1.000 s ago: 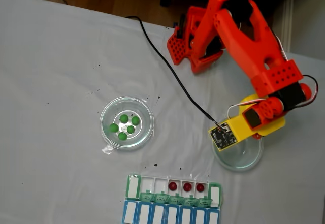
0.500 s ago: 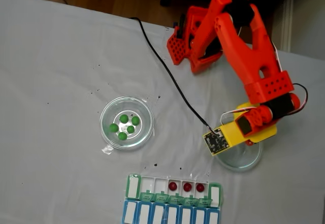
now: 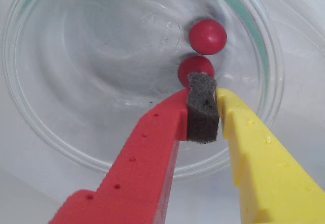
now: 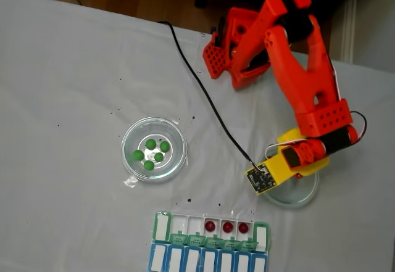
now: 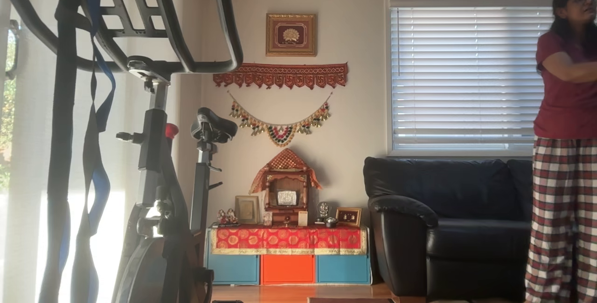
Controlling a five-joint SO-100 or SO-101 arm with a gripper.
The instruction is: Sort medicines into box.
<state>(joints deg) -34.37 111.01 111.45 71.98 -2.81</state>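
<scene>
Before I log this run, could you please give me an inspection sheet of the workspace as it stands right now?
Surface: white tablecloth, a few dark specks near the dishes.
Job's things: five green pills in the left glass dish; two red pills in the right glass dish; three red pills in the pill organizer, green-lidded row open.
Clutter: nothing seen.
Grippers: gripper over the right dish, fingers closed together with only grey foam between, tip just short of the nearer red pill.
Cables: black cable across the cloth to the wrist camera.
Surroundings: wooden floor beyond the table; in the other view, a person, sofa, exercise bike.
</scene>
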